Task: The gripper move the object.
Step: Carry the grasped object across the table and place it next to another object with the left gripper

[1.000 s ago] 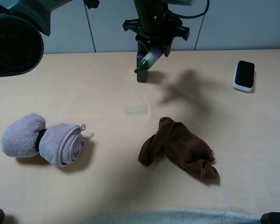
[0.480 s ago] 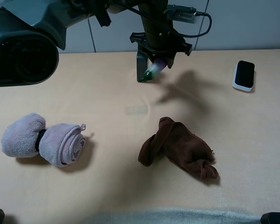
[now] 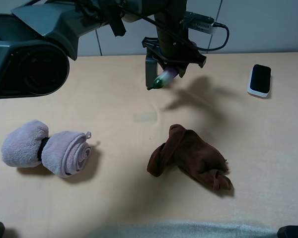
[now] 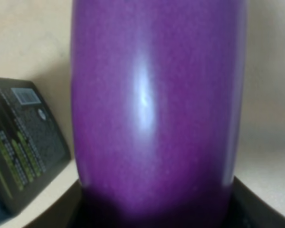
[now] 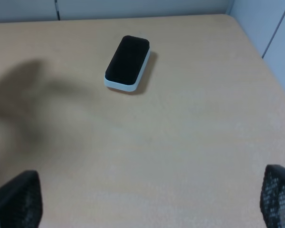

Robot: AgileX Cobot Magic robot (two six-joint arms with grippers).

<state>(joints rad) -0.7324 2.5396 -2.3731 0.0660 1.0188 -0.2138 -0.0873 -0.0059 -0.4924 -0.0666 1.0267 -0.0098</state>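
My left gripper (image 3: 172,67) hangs over the back middle of the table, shut on a purple eggplant (image 3: 163,79) whose green tip points down and to the left. The eggplant is clear of the table. In the left wrist view the eggplant (image 4: 154,104) fills most of the frame between the jaws. My right gripper (image 5: 145,204) is open and empty; only its mesh fingertips (image 5: 14,199) show at the frame's corners.
A dark upright box (image 3: 150,64) stands right behind the eggplant and also shows in the left wrist view (image 4: 21,147). A black-and-white block (image 3: 260,80) lies at the back right, also seen in the right wrist view (image 5: 128,62). A brown cloth (image 3: 191,157) and a rolled lilac towel (image 3: 47,148) lie in front.
My left gripper has lowered the eggplant a little, close by the dark box. More of the left arm has swung into view.
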